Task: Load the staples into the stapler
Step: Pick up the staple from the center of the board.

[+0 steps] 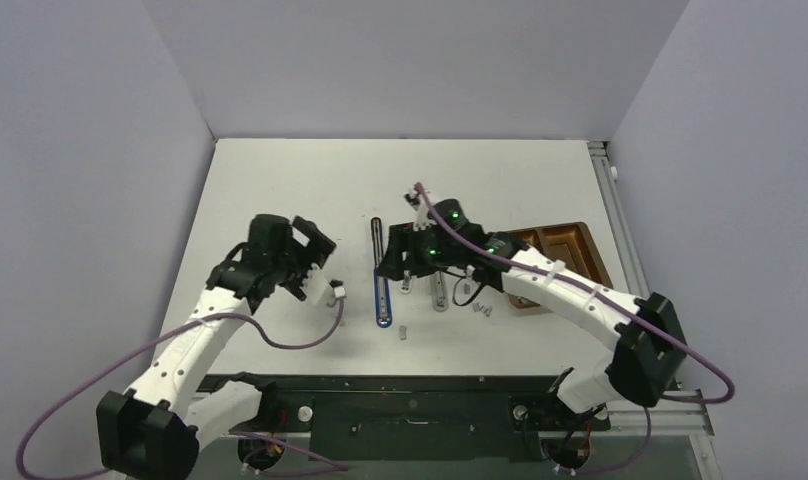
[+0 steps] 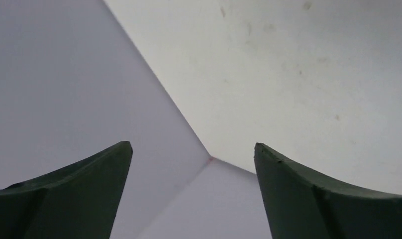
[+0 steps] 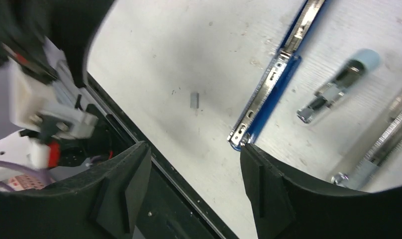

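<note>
The stapler (image 1: 382,292) lies opened out flat at the table's middle, its blue base toward the near edge and its black top (image 1: 377,238) toward the back. In the right wrist view its blue base with the silver magazine rail (image 3: 271,89) ends just above my right fingertip. One small grey strip of staples (image 1: 404,333) (image 3: 193,99) lies loose on the table near that end. More staples (image 1: 483,310) lie further right. My right gripper (image 1: 400,262) (image 3: 194,159) hovers open and empty over the stapler's middle. My left gripper (image 1: 310,245) (image 2: 193,149) is open, empty and raised left of the stapler, facing the back corner.
Two silvery stapler parts (image 1: 407,280) (image 1: 440,295) lie right of the stapler; one shows a pale blue tip (image 3: 338,84) in the right wrist view. A brown tray (image 1: 565,250) stands at the right. The table's black front edge (image 3: 154,164) runs below my right fingers.
</note>
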Motion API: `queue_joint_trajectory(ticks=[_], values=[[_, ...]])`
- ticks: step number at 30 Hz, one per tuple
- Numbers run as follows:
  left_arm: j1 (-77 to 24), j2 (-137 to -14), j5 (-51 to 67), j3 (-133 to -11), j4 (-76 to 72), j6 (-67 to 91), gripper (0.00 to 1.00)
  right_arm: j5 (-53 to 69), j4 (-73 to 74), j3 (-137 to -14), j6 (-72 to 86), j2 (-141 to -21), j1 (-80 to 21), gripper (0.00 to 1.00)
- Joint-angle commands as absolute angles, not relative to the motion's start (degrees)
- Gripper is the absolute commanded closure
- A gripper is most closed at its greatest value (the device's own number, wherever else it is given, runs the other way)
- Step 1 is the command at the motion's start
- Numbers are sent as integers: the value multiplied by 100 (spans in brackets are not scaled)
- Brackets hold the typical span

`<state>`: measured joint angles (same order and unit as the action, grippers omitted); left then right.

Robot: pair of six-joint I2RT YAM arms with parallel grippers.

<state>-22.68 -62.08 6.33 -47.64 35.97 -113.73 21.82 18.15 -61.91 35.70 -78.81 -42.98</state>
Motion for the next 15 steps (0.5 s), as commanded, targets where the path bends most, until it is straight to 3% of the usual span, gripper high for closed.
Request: queue_joint_trajectory(ticks=[1,9,15], values=[[-1032,-5679,752,-4799,2585,-8647,0,793,2328,-7130,2928,-8864,-5274,37],[684,-5602,229,-4733,1677,-2948,4,136,2547,-8481,2409,-10619,-6245,45],[921,-5682,804,-4943,2201,-998,4,-227,2729,-9311,2275,-11572,-6621,45]])
